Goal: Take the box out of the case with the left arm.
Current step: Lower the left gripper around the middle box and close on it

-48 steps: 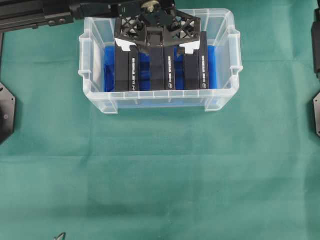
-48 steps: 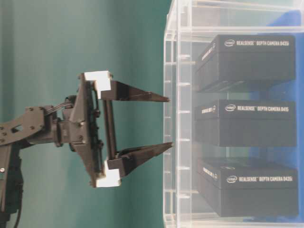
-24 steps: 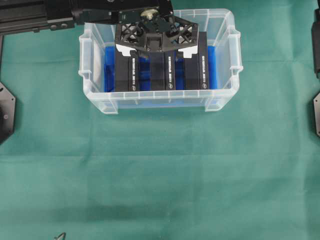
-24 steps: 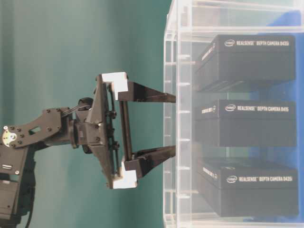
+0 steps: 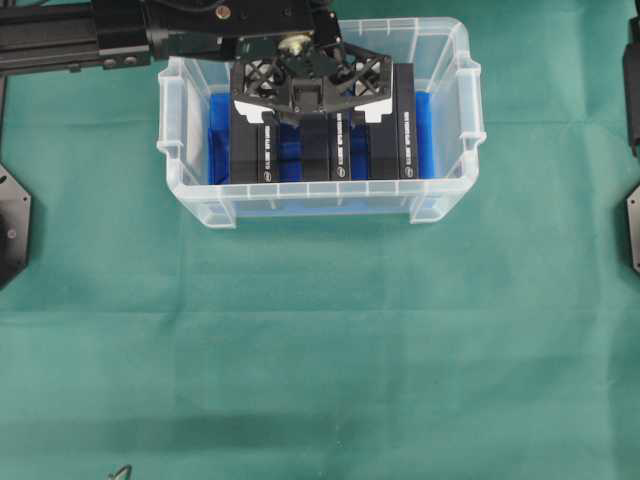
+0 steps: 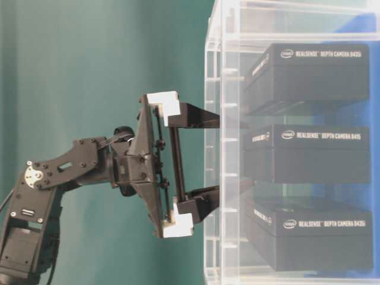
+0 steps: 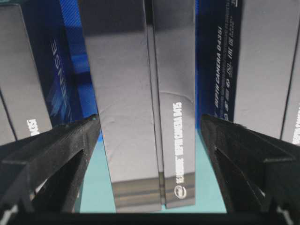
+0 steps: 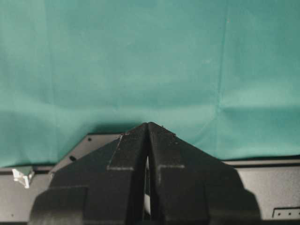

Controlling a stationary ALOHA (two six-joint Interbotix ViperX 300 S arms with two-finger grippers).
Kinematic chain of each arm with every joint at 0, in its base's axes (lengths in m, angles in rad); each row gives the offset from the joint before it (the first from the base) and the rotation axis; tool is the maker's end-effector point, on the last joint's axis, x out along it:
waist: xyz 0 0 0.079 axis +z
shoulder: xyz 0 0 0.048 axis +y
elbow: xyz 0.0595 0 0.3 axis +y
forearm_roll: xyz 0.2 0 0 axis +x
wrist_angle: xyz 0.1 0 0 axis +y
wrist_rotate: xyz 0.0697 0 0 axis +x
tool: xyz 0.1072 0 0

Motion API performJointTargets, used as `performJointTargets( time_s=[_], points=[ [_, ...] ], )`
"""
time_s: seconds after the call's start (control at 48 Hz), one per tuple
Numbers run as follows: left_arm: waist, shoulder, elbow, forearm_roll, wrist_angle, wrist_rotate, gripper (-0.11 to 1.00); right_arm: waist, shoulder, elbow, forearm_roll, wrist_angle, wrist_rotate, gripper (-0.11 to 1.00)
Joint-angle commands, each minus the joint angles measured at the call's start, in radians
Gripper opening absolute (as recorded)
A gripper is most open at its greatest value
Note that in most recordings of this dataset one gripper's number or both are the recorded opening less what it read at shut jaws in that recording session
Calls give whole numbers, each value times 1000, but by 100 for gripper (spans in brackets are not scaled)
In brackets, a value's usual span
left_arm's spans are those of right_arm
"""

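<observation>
Your left gripper (image 5: 311,108) hangs over the case (image 5: 455,135) with its jaws spread wide, and the reason shows in the left wrist view: the two fingers (image 7: 51,154) sit either side of the middle box (image 7: 140,108) with a clear gap on each flank, touching nothing that you can see. That spacing lets the fingertips slide into the blue-lined slots between neighbours rather than land on a box top. In the table-level view the fingertips already cross the line of the case's rim (image 6: 214,148), bracketing the middle box, so I judge you are in the descent before the grasp; nothing is held yet.

Reading the case from left to right in the overhead view: its clear left wall with a handle, then a strip of bright blue lining (image 5: 218,140), then three black boxes standing on edge side by side with narrow blue gaps between them, the left box (image 5: 250,150), the middle box under your gripper, the right box (image 5: 390,140), then more blue and the right wall. All three boxes remain inside, so the one you are after sits in the centre of the case.

Your right gripper (image 8: 147,133) is parked off to the side over the green cloth (image 8: 140,56), its jaws pressed together and holding nothing.
</observation>
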Motion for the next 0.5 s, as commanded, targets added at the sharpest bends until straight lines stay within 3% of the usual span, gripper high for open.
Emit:
performJointTargets(
  time_s=[0.0, 0.479],
  points=[
    [-2, -14, -2, 3, -15, -2, 91, 0, -2, -26, -2, -5, 0, 0],
    [2, 26, 5, 6, -44, 0, 91, 0, -2, -25, -2, -11, 0, 0]
  ],
)
